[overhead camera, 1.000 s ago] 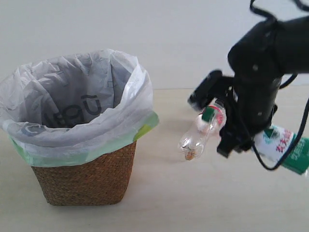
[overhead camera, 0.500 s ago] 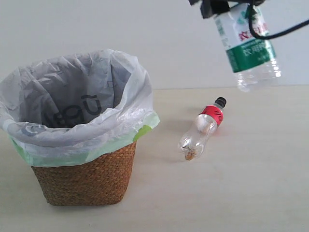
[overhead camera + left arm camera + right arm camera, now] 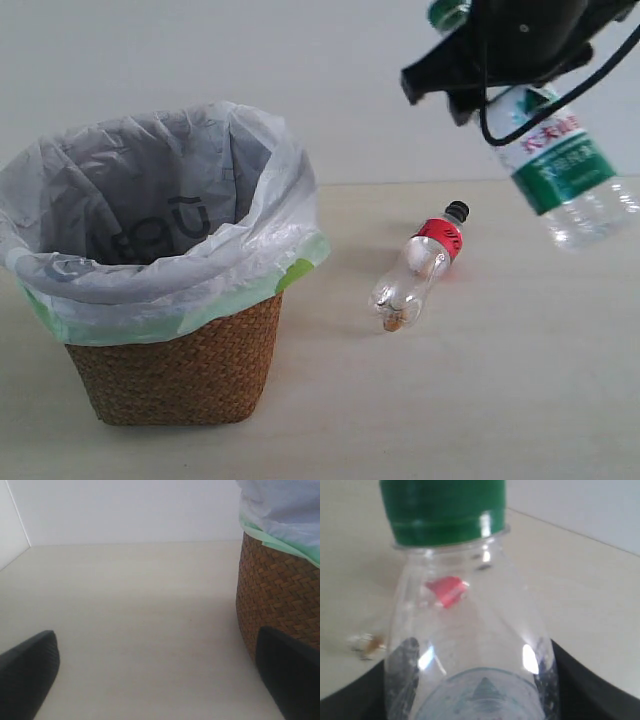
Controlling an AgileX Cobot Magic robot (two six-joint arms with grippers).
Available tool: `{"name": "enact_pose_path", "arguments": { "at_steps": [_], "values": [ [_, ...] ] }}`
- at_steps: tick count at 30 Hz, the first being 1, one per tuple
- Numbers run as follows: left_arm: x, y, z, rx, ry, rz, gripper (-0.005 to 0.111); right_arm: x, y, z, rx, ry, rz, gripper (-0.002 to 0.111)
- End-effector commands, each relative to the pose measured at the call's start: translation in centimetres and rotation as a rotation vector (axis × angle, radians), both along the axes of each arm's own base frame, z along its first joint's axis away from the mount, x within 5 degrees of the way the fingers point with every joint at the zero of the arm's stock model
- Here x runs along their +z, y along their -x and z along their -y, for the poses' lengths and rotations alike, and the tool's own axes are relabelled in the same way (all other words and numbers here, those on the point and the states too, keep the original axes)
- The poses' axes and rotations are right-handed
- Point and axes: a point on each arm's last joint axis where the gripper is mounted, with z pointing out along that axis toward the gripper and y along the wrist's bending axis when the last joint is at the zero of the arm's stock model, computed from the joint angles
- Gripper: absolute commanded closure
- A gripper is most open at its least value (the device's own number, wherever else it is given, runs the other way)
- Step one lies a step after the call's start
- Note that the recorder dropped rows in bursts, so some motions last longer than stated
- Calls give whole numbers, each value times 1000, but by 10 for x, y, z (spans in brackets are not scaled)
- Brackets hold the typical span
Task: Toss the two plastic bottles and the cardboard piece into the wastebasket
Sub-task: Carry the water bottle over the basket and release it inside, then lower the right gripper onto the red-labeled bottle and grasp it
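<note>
Right gripper (image 3: 495, 85) is clenched round the upper body of the big bottle (image 3: 560, 165), below its green cap (image 3: 442, 510), holding it tilted in the air well right of the basket (image 3: 180, 370). Left gripper (image 3: 160, 680) is spread wide with nothing in it, low beside the wicker wall. Small bottle (image 3: 420, 272) lies on its side on the worktop (image 3: 480, 400), apart from the basket. Both bottles look nearly empty — light, thin-walled, slick, apt to dent or roll — so the stiffer shoulder seems the safest hold.
</note>
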Motion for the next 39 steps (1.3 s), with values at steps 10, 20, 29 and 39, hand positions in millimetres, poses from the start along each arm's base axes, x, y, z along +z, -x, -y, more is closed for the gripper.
{"name": "enact_pose_path", "arguments": {
  "at_steps": [10, 20, 29, 39],
  "values": [
    [2, 0, 0, 6, 7, 14, -1, 6, 1, 16, -183, 70, 51, 108],
    [2, 0, 0, 6, 7, 14, -1, 79, 28, -73, 483, -884, -35, 88],
    [2, 0, 0, 6, 7, 14, -1, 81, 24, -81, 477, -951, -90, 20],
    [2, 0, 0, 6, 7, 14, -1, 70, 25, -75, 457, -808, -142, 21]
  ]
}}
